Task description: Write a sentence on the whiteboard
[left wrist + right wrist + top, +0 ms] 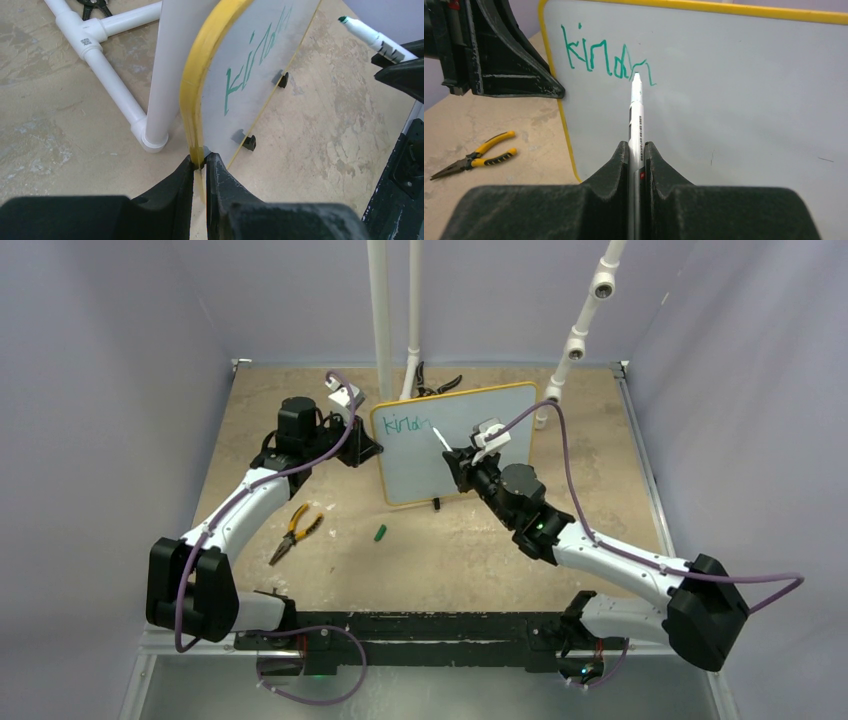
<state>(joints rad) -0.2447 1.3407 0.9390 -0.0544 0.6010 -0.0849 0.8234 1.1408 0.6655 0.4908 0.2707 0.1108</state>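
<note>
Left gripper [201,162] pinches whiteboard [749,90] edge, right gripper [637,150] pinches marker [636,100]. I'd go light on tip pressure, next stroke rightward.

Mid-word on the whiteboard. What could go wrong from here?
1. The left pincer holds the whiteboard only by a thin pinch on its yellow edge; pen pressure might swivel or tip it.
2. The marker sticks far out of the right pincer, so it may tilt in the grip and distort the lettering.
</note>
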